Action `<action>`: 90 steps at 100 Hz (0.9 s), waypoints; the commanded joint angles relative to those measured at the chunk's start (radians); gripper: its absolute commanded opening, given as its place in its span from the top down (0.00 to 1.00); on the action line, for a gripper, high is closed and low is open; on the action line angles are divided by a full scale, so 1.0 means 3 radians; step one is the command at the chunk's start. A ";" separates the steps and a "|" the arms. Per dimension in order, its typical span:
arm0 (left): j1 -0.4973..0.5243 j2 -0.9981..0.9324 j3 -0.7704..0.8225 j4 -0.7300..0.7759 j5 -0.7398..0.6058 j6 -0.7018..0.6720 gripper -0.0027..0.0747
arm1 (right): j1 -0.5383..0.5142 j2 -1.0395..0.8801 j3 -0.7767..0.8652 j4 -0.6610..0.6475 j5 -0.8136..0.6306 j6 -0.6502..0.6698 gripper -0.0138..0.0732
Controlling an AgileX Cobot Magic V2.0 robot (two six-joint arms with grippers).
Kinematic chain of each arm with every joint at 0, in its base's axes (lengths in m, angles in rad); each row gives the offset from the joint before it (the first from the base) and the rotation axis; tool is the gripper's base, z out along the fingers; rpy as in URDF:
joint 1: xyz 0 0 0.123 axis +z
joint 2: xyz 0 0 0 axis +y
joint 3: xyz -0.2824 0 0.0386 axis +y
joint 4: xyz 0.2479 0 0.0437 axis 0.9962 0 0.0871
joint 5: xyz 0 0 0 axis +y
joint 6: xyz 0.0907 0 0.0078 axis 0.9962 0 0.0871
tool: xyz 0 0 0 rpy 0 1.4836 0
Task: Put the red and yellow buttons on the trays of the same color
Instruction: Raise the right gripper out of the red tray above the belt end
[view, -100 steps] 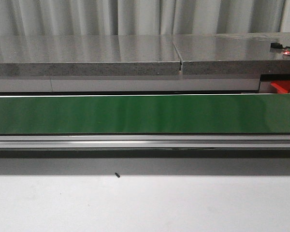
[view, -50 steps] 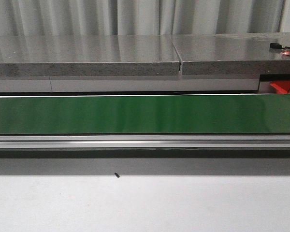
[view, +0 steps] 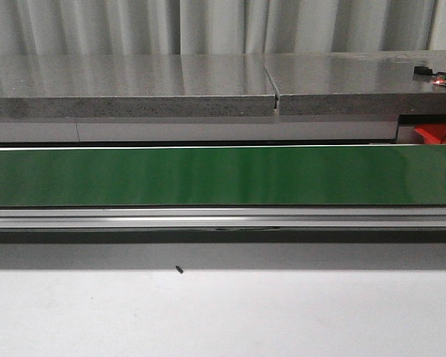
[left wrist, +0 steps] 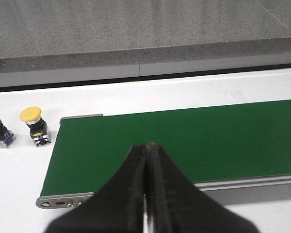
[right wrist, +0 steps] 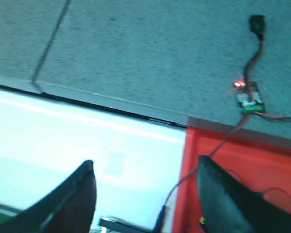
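Only green belt (view: 223, 175), circuit board (right wrist: 248, 98) beside red tray (right wrist: 242, 165).

Even light (right wrist blurred).

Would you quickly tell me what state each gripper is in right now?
Left gripper: closed, holding nothing, above the green belt.
Right gripper: open, holding nothing, by the red tray.

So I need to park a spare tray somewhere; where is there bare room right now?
The green conveyor belt is bare along its visible length, and so is the white table in front of it. It is crowded off the belt's end, where two yellow buttons stand.
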 commanded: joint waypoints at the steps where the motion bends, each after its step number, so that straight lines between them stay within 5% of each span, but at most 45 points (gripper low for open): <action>1: -0.0025 0.0021 -0.0088 -0.0041 -0.0256 -0.0024 0.99 | 0.0200 -0.0385 0.0098 -0.0021 -0.0196 0.0006 0.32; 28: -0.0025 0.0021 -0.0088 -0.0041 -0.0256 -0.0024 0.99 | 0.0777 -0.1220 0.1223 -0.0391 -0.0742 0.0197 0.32; 90: -0.0025 0.0021 -0.0088 -0.0041 -0.0256 -0.0024 0.99 | 0.0724 -0.3295 0.3696 -0.0684 -0.1417 0.0615 0.32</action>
